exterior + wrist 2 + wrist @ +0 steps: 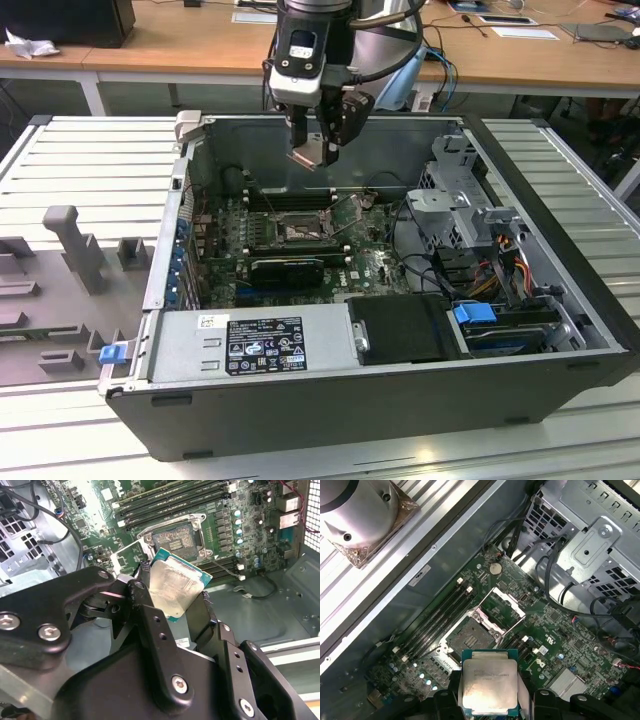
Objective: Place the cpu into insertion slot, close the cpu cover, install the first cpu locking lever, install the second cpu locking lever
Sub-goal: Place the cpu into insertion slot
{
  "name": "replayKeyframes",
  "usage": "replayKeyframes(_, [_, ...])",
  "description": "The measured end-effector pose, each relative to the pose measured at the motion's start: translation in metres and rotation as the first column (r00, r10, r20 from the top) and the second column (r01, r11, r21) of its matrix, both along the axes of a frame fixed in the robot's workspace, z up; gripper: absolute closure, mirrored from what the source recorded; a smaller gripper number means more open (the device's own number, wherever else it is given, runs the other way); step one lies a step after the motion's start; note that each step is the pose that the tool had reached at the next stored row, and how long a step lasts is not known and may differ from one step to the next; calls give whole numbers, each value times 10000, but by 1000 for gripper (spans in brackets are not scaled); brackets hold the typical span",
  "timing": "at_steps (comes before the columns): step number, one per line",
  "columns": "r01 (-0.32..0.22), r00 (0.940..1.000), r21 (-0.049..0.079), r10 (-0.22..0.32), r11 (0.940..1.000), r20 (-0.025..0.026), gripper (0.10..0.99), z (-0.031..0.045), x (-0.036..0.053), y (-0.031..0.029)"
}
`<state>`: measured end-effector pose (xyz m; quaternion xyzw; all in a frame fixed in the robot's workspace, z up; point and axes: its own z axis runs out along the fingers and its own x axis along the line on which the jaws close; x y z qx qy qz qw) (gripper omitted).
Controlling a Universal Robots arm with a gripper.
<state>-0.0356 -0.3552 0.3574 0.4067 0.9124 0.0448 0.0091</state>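
cpu [489, 687] silvery square, green-edged, pinched in claw [318, 148] above open insertion slot [467, 639].

Gripper [176, 600]: matt black jointed links, rounded ends, silver round-head screws [180, 683] at pivots. Wrist housing [300, 48]: boxy, black with pale grey face. Arm segment [357, 500]: silver-grey cylinder, small recessed bolts [386, 496]. Dark cable [405, 62] looped alongside.

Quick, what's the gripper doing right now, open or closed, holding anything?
Gripper: closed, holding the cpu.
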Motion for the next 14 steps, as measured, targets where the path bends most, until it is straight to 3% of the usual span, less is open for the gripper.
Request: replayKeyframes(14, [445, 9990, 0, -445, 9990, 0, 557, -8, 0, 0])
